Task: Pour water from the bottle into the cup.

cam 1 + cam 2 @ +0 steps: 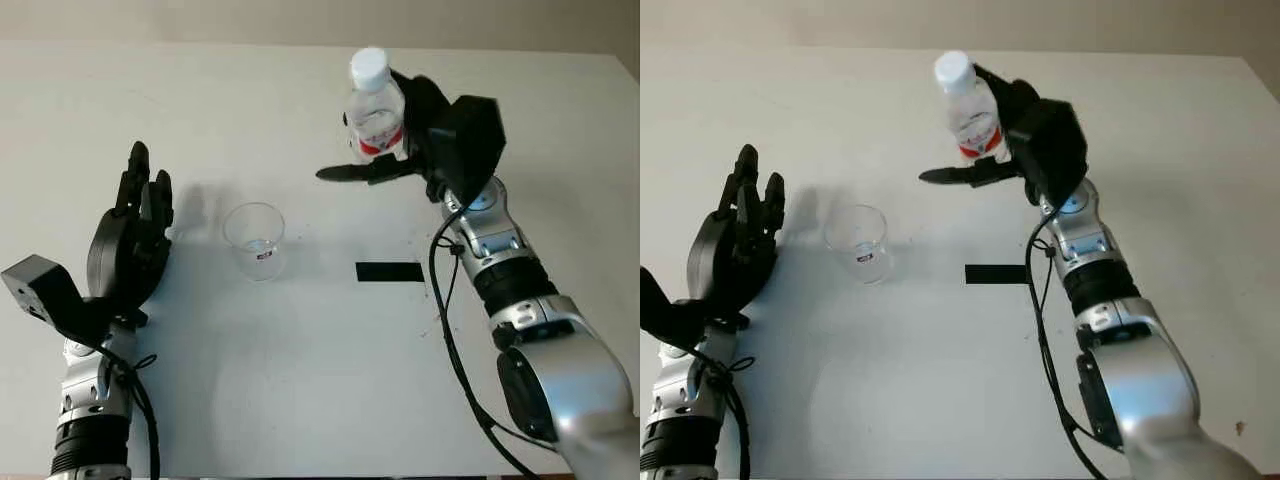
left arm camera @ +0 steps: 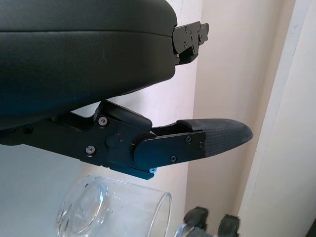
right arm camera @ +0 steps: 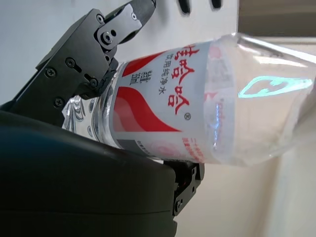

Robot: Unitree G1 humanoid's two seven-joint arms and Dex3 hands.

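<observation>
clear bottle (image 1: 376, 110) with red-white label, white cap, clear cup (image 1: 255, 240), black tape (image 1: 389, 271)

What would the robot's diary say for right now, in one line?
right hand: holds capped clear plastic water bottle upright, raised | left hand: open beside clear plastic cup | pouring: over

A lab-like test setup: bare white worktop (image 1: 300, 400), black tape mark (image 1: 390, 271) on it, plain beige wall (image 1: 300, 20) behind.
</observation>
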